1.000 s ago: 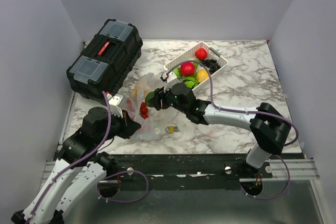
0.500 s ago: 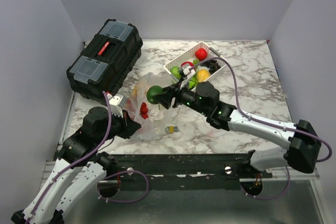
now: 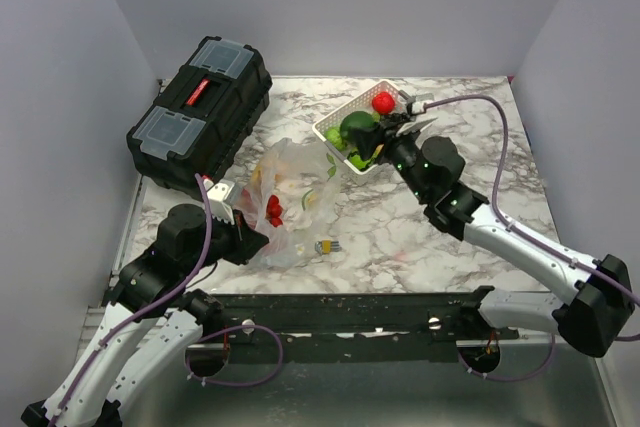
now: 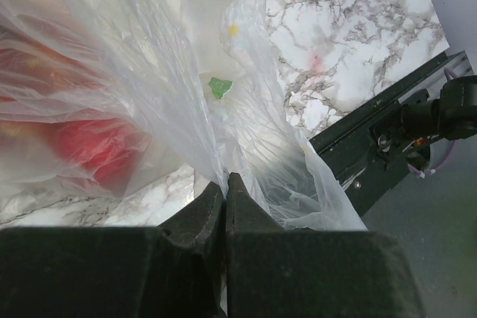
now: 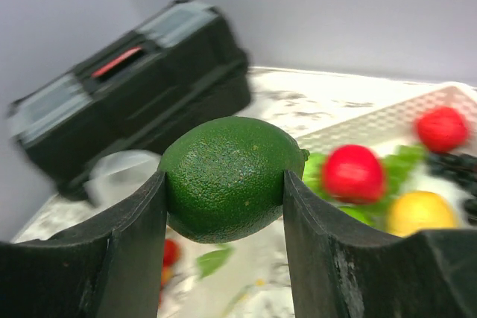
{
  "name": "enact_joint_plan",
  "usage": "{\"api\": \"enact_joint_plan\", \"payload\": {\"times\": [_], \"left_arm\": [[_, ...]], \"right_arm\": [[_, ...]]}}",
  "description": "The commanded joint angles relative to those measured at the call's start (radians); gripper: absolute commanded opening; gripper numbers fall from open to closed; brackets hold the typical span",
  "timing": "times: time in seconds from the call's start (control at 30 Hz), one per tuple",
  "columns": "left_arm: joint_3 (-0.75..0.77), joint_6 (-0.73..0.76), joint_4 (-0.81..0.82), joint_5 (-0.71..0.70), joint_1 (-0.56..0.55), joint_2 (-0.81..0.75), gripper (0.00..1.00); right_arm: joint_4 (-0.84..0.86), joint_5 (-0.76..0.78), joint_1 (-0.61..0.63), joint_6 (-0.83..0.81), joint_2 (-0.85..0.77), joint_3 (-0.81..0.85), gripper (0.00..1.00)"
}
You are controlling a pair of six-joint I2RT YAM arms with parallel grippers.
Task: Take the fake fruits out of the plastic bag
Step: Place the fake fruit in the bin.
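Right fingers [image 5: 141,221] pinch lime [image 5: 231,176] over basket [image 3: 323,131] left rim; left fingers [image 4: 200,217] clamp plastic bag [image 4: 246,139] edge.

The desk [image 3: 470,147] my arms are bolted to is white marble with grey veining. A black toolbox [image 3: 200,102] sits at an angle on its far left corner. A white slotted basket [image 3: 330,125] stands at the far middle, just right of the toolbox and apart from it. The plastic bag [image 3: 290,207] lies crumpled on the near left part. A small yellowish object [image 3: 326,246], too small to identify, lies just beside the bag's near right edge.
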Motion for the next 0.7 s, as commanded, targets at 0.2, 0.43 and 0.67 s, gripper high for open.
{"api": "enact_joint_plan", "payload": {"times": [0.2, 0.43, 0.67], "left_arm": [[-0.009, 0.011, 0.015, -0.009, -0.005, -0.015, 0.00], [-0.010, 0.009, 0.017, -0.015, -0.009, -0.030, 0.00], [-0.010, 0.014, 0.020, -0.003, -0.009, -0.035, 0.00]], "right_arm": [[-0.113, -0.051, -0.358, 0.175, 0.267, 0.099, 0.01], [-0.204, 0.061, -0.385, 0.095, 0.549, 0.291, 0.01], [-0.256, 0.035, -0.387, 0.075, 0.677, 0.384, 0.26]]}}
